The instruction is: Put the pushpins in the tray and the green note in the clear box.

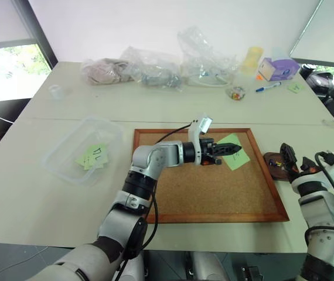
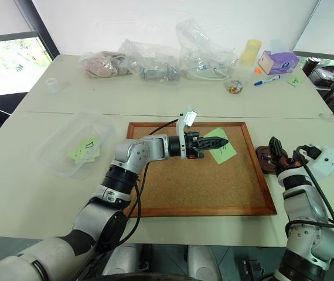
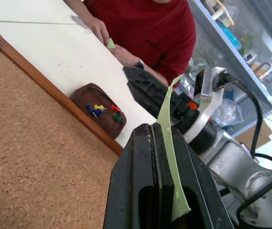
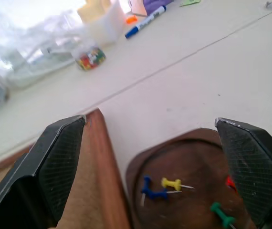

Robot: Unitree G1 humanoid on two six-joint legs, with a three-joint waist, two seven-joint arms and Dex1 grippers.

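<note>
We face a white wall behind the pale table — windows bright at both sides.

Blue, yellow, red and green pushpins are seen in the dark-brown tray; the green note is pale.
</note>
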